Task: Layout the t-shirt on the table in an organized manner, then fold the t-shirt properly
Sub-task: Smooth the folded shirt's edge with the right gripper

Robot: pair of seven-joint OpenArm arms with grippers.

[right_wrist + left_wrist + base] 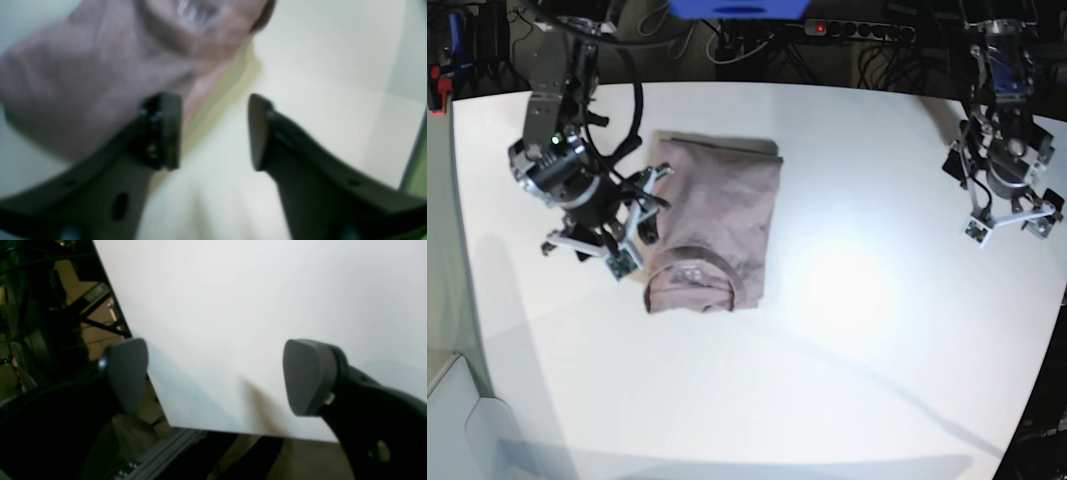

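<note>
From the base view, the t-shirt (pixel 715 225) lay folded into a tall rectangle on the white tabletop (pixel 847 330), at about ten o'clock from the tabletop's middle, its collar toward six o'clock. That view placed the right pincer (pixel 649 203) at the shirt's nine o'clock edge, though it could not show how wide the fingers stood or whether they touched cloth. The right wrist view supplied that: the pincer (pixel 215 131) had its two dark fingers apart with only bare tabletop (pixel 317 83) between them, and the blurred mauve t-shirt (pixel 100 76) filled the frame from nine to twelve o'clock, running behind the finger (pixel 166 130) on that side; contact could not be told.

The left pincer (pixel 1012 215) hung well apart from the shirt, near the tabletop's three o'clock edge in the base view. Its own wrist view showed the pincer (pixel 217 376) with grey pads (pixel 308 376) spread wide, nothing between them, over a corner of the tabletop (pixel 250 300), with dark framing (pixel 100 303) below the edge, which the base view did not show.
</note>
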